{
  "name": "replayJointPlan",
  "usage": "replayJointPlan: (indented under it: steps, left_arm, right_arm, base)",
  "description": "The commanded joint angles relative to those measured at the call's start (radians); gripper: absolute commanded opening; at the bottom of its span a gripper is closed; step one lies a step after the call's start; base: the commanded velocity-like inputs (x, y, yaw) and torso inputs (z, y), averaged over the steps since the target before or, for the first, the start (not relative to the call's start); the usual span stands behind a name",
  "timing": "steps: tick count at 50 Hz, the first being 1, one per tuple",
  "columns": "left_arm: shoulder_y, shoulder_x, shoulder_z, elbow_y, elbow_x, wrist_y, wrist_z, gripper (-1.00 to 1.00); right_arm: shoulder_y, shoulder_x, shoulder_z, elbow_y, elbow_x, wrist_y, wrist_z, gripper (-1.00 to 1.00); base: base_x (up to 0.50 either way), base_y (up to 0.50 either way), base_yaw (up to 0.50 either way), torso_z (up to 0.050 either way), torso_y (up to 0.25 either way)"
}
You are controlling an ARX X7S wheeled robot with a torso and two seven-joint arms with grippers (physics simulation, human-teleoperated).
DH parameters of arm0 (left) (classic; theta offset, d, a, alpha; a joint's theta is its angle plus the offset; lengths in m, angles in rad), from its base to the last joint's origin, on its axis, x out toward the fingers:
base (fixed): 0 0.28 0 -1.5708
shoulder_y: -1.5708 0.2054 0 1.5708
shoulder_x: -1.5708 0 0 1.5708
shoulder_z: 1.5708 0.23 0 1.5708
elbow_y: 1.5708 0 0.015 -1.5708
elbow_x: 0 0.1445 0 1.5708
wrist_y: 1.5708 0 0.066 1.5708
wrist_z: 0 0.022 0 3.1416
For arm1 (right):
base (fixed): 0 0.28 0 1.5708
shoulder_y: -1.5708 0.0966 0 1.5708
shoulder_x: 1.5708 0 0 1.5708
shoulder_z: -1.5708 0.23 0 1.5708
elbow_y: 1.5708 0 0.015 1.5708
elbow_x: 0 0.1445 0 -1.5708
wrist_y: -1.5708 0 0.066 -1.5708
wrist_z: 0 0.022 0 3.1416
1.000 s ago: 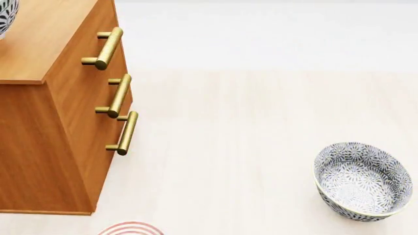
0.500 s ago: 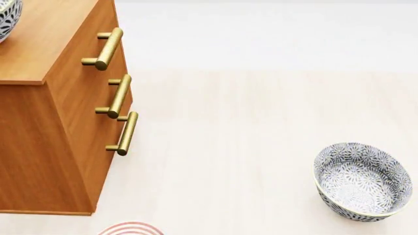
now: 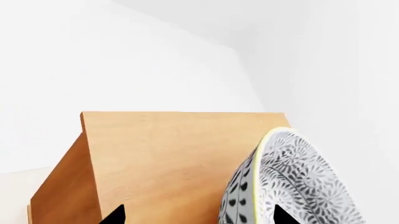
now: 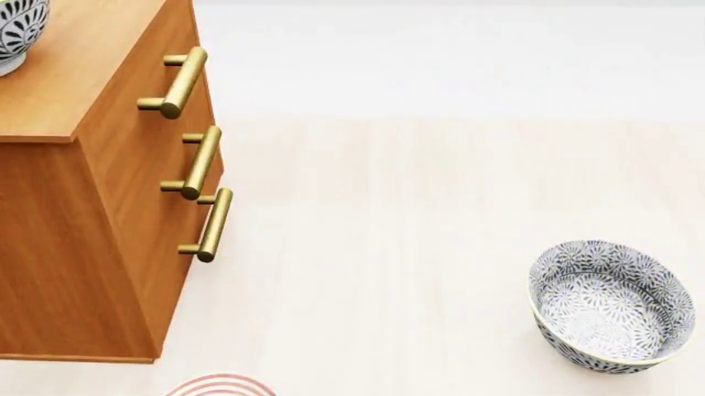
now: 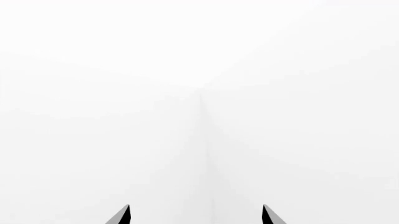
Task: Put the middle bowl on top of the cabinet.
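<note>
Nearest you in the head view, a sliver of a red-ringed plate (image 4: 220,386) lies on the counter (image 4: 418,247) at the foot of the cabinet (image 4: 66,247), and a spare patterned bowl (image 4: 612,307) sits well off to the right; neither is your concern.

You look to be in the placing step. In the left wrist view, the left hand (image 3: 198,219) shows only its two dark fingertips, spread wide, with the middle bowl (image 3: 299,186) standing upright against the one on that side. Whether the fingers actually pinch its rim is out of frame, so you cannot tell from here if the grip is on or already let go.

Farther off, the head view shows the bowl at the far left edge, over the cabinet's lighter wood top; whether its base touches the wood is hidden by the frame edge. My read: confirm the bowl is level and seated before opening, then draw the hand away without dragging the rim.

Your right hand (image 5: 196,215) is spread open on nothing, facing a blank white wall.
</note>
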Motion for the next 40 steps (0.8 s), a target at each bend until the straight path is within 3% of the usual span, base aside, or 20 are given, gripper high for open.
replayJointPlan:
  steps: [1,14,24,40]
  left_arm:
    - [-0.088,-0.064,0.070,0.146,0.111,-0.004,-0.099,1.00]
    - [-0.198,-0.151,0.102,0.383,0.226,-0.019,-0.197,1.00]
    - [-0.260,-0.228,0.153,0.597,0.425,-0.016,-0.183,1.00]
    - [-0.286,-0.249,0.208,0.786,0.723,0.038,-0.141,1.00]
  right_arm:
    - [0.000,0.001,0.002,-0.001,0.002,0.000,-0.001,1.00]
    - [-0.001,0.004,0.002,-0.001,0.001,-0.005,0.003,1.00]
    - [0.001,0.007,-0.007,-0.002,-0.008,-0.002,0.006,1.00]
    - [-0.014,-0.023,0.024,0.000,0.011,-0.025,-0.034,1.00]
  base:
    - [0.00,0.00,0.00,0.000,0.000]
    - [0.00,0.00,0.00,0.000,0.000]
    - [0.00,0.00,0.00,0.000,0.000]
    - [0.00,0.00,0.00,0.000,0.000]
